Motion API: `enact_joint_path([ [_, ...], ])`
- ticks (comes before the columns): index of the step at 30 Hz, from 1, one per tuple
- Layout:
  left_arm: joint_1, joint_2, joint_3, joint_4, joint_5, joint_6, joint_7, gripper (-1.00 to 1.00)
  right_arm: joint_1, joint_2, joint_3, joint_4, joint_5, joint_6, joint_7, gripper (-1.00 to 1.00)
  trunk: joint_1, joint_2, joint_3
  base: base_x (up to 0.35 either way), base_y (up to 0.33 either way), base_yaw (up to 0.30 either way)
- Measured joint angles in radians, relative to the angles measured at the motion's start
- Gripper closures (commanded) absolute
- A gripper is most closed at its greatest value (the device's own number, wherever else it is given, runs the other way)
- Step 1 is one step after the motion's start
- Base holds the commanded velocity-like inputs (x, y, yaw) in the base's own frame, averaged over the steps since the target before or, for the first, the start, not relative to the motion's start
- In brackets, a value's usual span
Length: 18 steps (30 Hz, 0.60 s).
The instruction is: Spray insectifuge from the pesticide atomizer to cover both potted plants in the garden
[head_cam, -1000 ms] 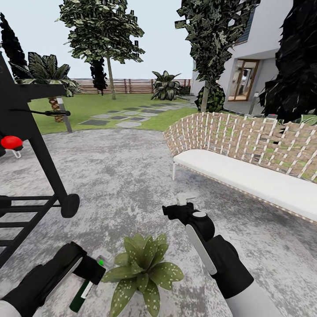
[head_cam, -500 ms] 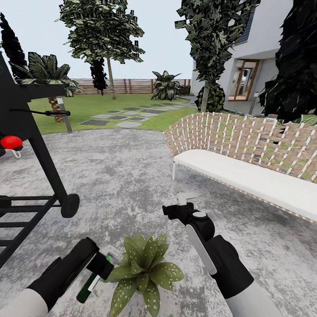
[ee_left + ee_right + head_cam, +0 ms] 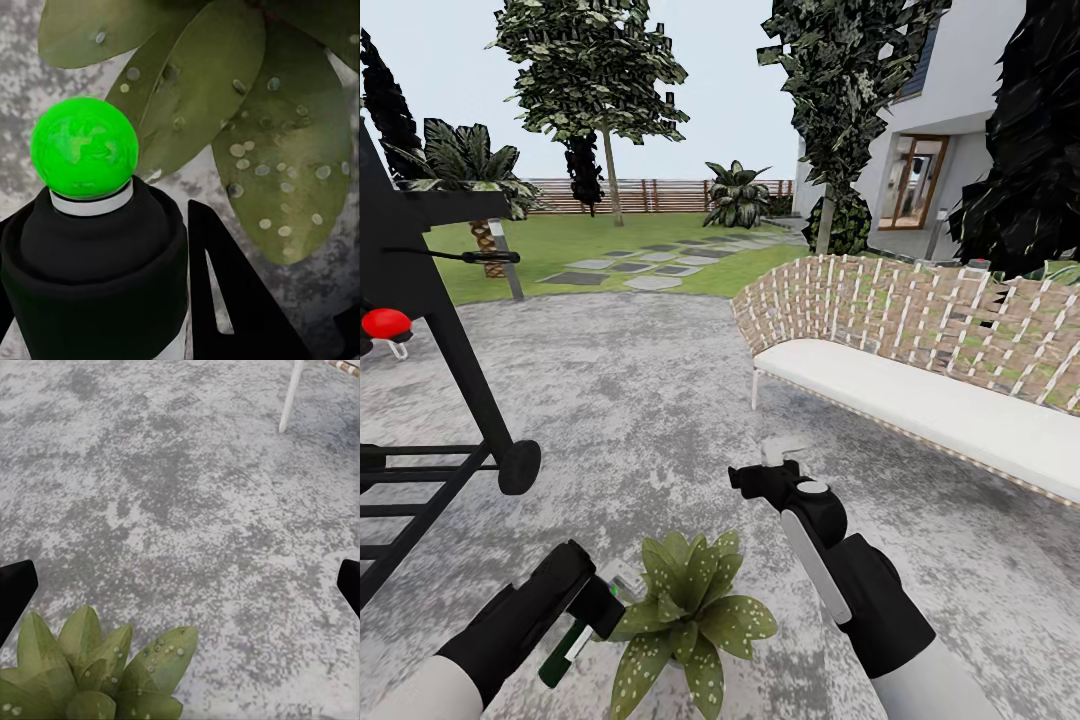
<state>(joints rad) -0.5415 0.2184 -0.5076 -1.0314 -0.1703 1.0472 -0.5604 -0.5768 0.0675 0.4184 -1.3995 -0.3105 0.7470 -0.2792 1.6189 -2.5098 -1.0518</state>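
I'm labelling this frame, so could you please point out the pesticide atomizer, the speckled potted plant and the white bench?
pesticide atomizer (image 3: 84, 146): left wrist view, on its green spray tip.
speckled potted plant (image 3: 690, 605): head view, centre of the leaves.
white bench (image 3: 920, 405): head view, on the seat cushion.

Both arms are covered in matte black casing near the wrists, and a light grey, almost white shell is seen further back from the jaws. On the right arm a long white strip is set along the forearm, with a round white cap just behind the right gripper (image 3: 780, 462). The left gripper (image 3: 622, 590) is black. The fingers (image 3: 15, 592) are seen as flat black wedges.
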Motion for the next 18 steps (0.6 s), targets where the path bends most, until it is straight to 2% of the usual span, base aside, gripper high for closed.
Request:
enact_joint_path([
  [3,0.000,0.001,-0.013,-0.008,-0.006,0.000,-0.020,1.00,0.000,0.000,0.000,0.000,0.000,0.000,0.000,-1.00,0.000,0.000,0.000,0.000,0.000,0.000],
  [5,0.000,0.000,-0.049,-0.006,-0.007,0.000,-0.023,1.00,0.000,0.000,0.000,0.001,0.000,0.000,0.000,-1.00,0.000,0.000,0.000,0.000,0.000,0.000],
  [7,0.000,-0.003,-0.065,0.002,-0.010,0.000,-0.024,1.00,0.000,0.000,0.000,-0.001,0.000,0.000,0.000,-1.00,0.000,0.000,0.000,0.000,0.000,0.000],
  [18,-0.002,-0.014,-0.068,0.023,-0.012,0.000,-0.022,1.00,0.000,0.001,0.000,-0.001,0.000,0.000,0.000,-1.00,0.000,0.000,0.000,0.000,0.000,0.000],
])
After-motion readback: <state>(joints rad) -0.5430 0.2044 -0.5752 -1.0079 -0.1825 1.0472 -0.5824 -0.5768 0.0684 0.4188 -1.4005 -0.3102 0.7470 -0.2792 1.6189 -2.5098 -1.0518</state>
